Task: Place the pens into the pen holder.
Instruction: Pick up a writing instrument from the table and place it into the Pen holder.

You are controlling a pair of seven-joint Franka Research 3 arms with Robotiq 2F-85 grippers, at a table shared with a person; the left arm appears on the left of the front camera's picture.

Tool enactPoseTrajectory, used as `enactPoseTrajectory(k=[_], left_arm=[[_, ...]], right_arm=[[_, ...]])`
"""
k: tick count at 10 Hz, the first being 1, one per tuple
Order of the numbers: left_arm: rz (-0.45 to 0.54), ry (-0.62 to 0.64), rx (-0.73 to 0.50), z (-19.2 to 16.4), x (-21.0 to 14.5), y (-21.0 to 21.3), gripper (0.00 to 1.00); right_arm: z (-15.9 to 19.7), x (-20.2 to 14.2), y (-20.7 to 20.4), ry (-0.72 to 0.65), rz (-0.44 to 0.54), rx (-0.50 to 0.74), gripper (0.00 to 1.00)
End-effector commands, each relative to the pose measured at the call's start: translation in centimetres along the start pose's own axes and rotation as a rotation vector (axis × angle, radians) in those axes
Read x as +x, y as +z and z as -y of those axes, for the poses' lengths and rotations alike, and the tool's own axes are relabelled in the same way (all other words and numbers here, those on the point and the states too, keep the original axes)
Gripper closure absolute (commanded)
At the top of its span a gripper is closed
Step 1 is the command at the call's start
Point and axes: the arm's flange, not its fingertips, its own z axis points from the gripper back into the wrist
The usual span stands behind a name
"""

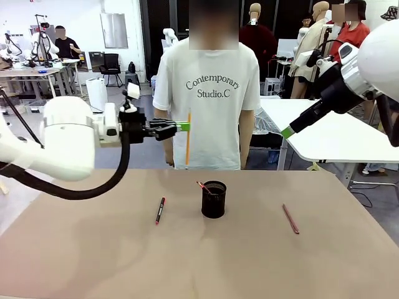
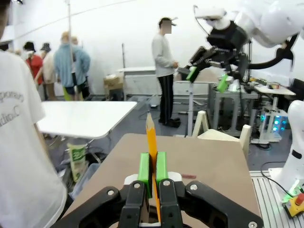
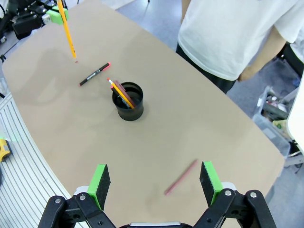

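Note:
The black mesh pen holder stands mid-table, and a thin stick leans inside it. My left gripper hovers high above the table to the holder's left. It is shut on a yellow-orange pencil that hangs upright; the left wrist view has that pencil pinched between the green pads. A black pen with red ends lies left of the holder, and a reddish-pink pen lies to its right. My right gripper is open, high over the table's right side, roughly above the reddish-pink pen.
A person in a white T-shirt stands at the table's far edge, behind the holder. The brown table has bare room in front and at both sides. White tables and other people stand farther back.

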Motion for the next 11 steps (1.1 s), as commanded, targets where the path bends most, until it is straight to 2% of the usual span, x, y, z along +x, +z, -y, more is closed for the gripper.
enactPoseTrajectory(k=[1, 4, 5, 6, 7, 9, 10, 11], left_arm=[[0.046, -0.042, -0.065, -0.6, -1.9, -2.3, 1.0], [0.074, -0.04, -0.133, -1.0, -4.3, -5.7, 1.0], [0.102, -0.094, -0.096, -1.2, -5.0, -6.5, 1.0], [0.132, -0.075, -0.116, -1.2, -5.2, -6.4, 1.0], [0.052, -0.045, -0.12, -0.6, -4.9, -5.8, 1.0], [0.052, -0.045, -0.12, -0.6, -4.9, -5.8, 1.0], [0.068, -0.051, -0.121, -1.0, -5.4, -6.3, 1.0], [0.127, -0.093, -0.111, -0.3, -5.0, -6.6, 1.0]], right_arm=[[0.1, -0.1, 0.1, -0.001, 0.006, 0.009, 0.0], [0.1, -0.1, 0.1, -0.001, 0.006, 0.009, 0.0], [0.1, -0.1, 0.1, -0.001, 0.006, 0.009, 0.0], [0.1, -0.1, 0.1, -0.001, 0.006, 0.009, 0.0], [0.1, -0.1, 0.1, -0.001, 0.006, 0.009, 0.0], [0.1, -0.1, 0.1, -0.001, 0.006, 0.009, 0.0], [0.1, -0.1, 0.1, -0.001, 0.006, 0.009, 0.0], [0.1, -0.1, 0.1, -0.001, 0.006, 0.009, 0.0]])
